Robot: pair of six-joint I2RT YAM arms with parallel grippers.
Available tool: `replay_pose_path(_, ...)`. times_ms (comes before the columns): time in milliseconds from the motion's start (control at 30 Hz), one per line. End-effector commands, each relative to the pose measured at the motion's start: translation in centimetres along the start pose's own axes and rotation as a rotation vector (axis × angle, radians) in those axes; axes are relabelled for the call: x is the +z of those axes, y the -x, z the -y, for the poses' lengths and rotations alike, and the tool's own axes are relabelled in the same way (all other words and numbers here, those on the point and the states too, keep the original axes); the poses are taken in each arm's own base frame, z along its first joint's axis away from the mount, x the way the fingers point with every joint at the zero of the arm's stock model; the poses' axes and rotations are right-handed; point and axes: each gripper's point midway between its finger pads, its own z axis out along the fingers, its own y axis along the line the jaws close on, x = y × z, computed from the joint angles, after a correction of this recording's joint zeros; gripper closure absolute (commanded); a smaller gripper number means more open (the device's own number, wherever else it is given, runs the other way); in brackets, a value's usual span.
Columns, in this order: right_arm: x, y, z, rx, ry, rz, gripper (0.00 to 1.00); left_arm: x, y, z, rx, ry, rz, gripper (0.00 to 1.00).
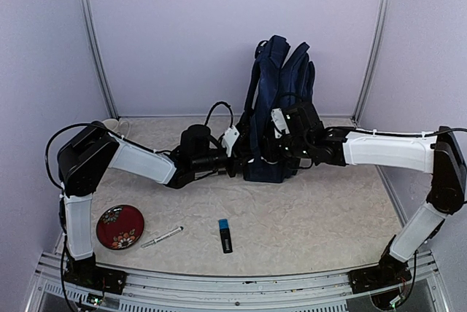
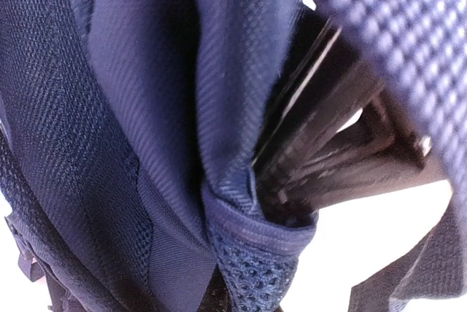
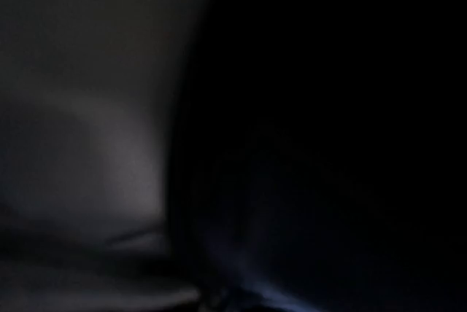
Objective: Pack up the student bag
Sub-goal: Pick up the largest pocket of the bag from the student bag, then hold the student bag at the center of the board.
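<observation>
Fingers on the left gripper are closed, and so are those on the right gripper. Both grippers are pressed against the large navy-blue fabric backpack, and I cannot tell whether either one pinches any cloth. From the top view the backpack stands upright at the far middle of the pale marbled table, close to the back wall. My left arm reaches in from the left to the bag's lower left side, and my right arm comes in from the right to its lower front. On my left wrist view the backpack fills the frame: woven blue panels, a mesh-edged fold at the bottom, and dark flat strips in a gap to the right that I cannot identify. My right wrist view is nearly black, too dark to read. At the near left of the table lies a round red dish with a flower pattern. Just right of it is a thin white pen-like stick, and further right, apart from it, a short black stick with a blue end
</observation>
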Motion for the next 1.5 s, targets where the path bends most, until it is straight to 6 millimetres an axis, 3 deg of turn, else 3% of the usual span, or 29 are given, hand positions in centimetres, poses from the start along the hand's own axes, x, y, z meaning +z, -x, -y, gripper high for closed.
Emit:
replay_pose_path(0,-3.6,3.4,-0.7,0.080,0.117,0.063,1.00,-0.5,-0.5,0.9,-0.018,-0.033,-0.008,1.00)
replay_pose_path(167,-7.3,5.4,-1.6,0.138,0.285,0.109,1.00,-0.6,-0.7,1.0,-0.025,-0.033,-0.012,1.00)
replay_pose_path(500,-11.5,8.3,-2.9,0.187,0.485,0.142,1.00,-0.8,-1.1,0.7,-0.014,-0.014,-0.036,1.00)
replay_pose_path(767,-16.6,12.4,-1.3,0.181,0.530,0.240,1.00,-1.2,-1.8,0.7,-0.010,0.001,-0.053,1.00)
replay_pose_path(900,-16.6,11.8,-2.0,0.198,0.593,0.214,1.00,-1.3,-1.8,0.6,-0.004,0.004,-0.057,1.00)
replay_pose_path(1067,-14.3,9.8,-1.4,0.274,0.574,0.146,1.00,-1.6,-1.2,0.8,0.011,0.001,-0.036,0.99)
replay_pose_path(1233,-13.1,8.0,-1.1,0.301,0.546,0.105,1.00,-2.3,2.1,1.7,0.053,-0.014,0.039,0.65)
replay_pose_path(1333,-12.9,7.8,-1.4,0.291,0.550,0.098,1.00,-2.9,5.6,2.7,0.131,-0.009,0.087,0.42)
replay_pose_path(1467,-12.7,8.2,-1.9,0.264,0.557,0.086,1.00,-4.0,10.6,5.0,0.235,-0.055,0.155,0.26)
